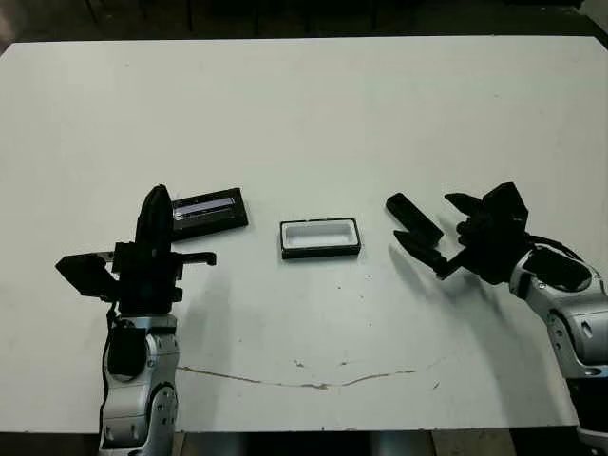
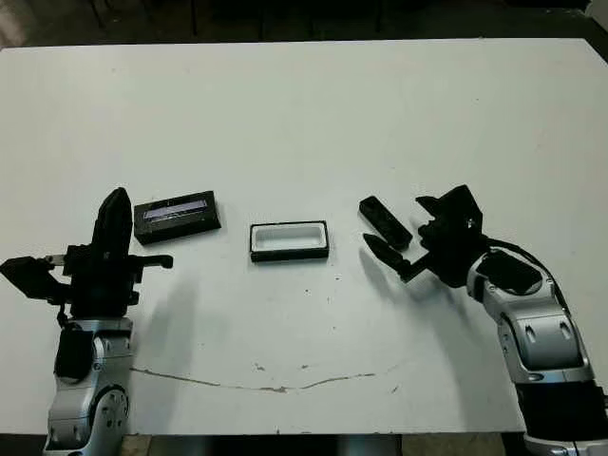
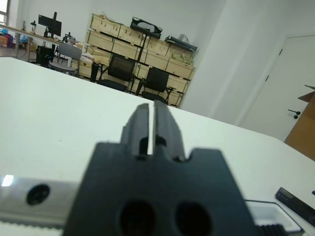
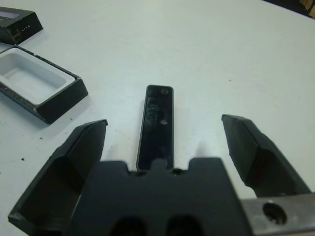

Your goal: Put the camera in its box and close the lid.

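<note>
On the left the lid lies flat, a black panel with a pale silvery stripe along its face, just beside the tip of the left claw, whose two fingers are pressed together with only a thin slit between them and nothing held. In the middle sits the box, a shallow tray with black walls and a white lining, open and with nothing in it. To its right, a little apart, lies the camera, a slim glossy black bar set at a slant, flat on the surface. The right claw hangs over the camera's near end with its fingers spread wide to either side of the bar, touching neither side.

The surface is white, with small dark specks and a thin brownish crack line near the robot's edge. Beyond it, the left wrist view shows a white-walled room with shelves of pale crates, black chairs and a door. Nothing lies between camera and box.
</note>
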You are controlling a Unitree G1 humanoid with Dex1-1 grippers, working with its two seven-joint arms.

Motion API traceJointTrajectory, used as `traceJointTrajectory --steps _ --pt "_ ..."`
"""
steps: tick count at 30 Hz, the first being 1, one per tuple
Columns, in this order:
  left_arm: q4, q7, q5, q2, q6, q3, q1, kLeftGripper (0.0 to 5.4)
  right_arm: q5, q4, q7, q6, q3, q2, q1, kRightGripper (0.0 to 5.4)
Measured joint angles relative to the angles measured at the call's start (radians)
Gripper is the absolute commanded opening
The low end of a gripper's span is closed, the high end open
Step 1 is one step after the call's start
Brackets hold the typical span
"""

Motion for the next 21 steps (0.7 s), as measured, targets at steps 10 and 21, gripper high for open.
traceJointTrajectory --steps 10,21 --pt "0.013 -0.015 0.0 0.0 -0.014 0.003 0.001 0.0 -0.049 0.007 -0.027 -0.041 0.037 0.024 0.035 5.38" --pt "0.013 -0.02 0.0 0.0 -0.018 0.009 0.004 0.0 -0.063 -0.028 -0.076 -0.044 0.045 0.043 0.07 5.17"
